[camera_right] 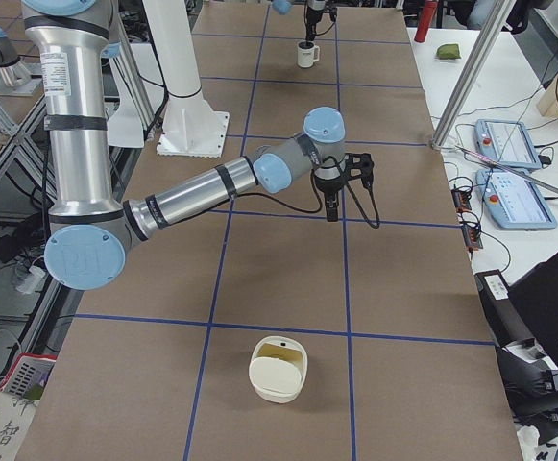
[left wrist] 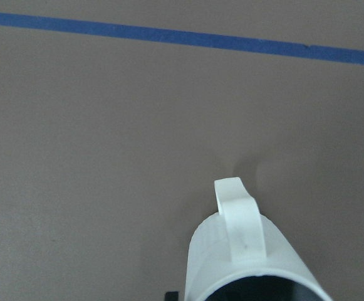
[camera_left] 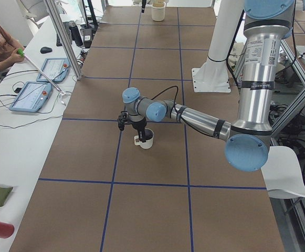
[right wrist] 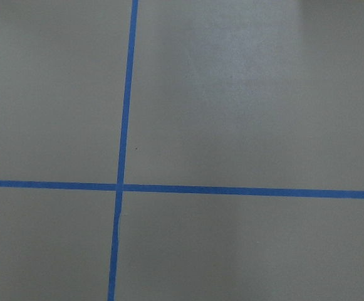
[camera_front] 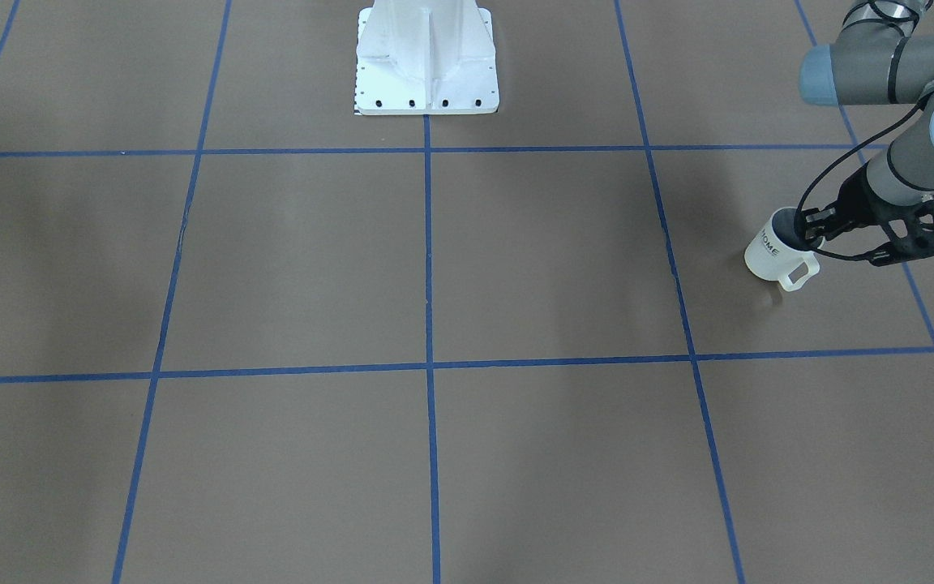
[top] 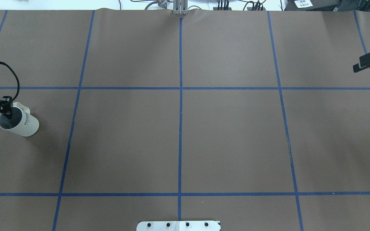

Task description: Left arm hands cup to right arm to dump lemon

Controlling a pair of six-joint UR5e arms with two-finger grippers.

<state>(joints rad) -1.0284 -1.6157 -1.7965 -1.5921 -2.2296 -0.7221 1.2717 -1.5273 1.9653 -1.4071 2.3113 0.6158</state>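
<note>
The cup (top: 22, 124) is a cream-white mug with black "HOME" lettering, at the table's far left in the overhead view. It stands upright on the table, with a shadow beside it, as the front-facing view (camera_front: 769, 253) shows. My left gripper (top: 7, 112) is partly open at the cup's rim, one finger inside and one outside. The left wrist view shows the handle (left wrist: 239, 219) from above. The lemon is hidden; the cup's inside looks dark. My right gripper (top: 356, 68) hovers open and empty at the far right edge, well away from the cup; it also shows in the right side view (camera_right: 331, 211).
The robot's white base (camera_front: 426, 61) stands at the middle of the robot's side of the table. A cream lidded container (camera_right: 279, 370) sits on the table at the right end. Blue tape lines cross the brown table. Operator tablets (camera_left: 31, 97) lie beyond the far edge.
</note>
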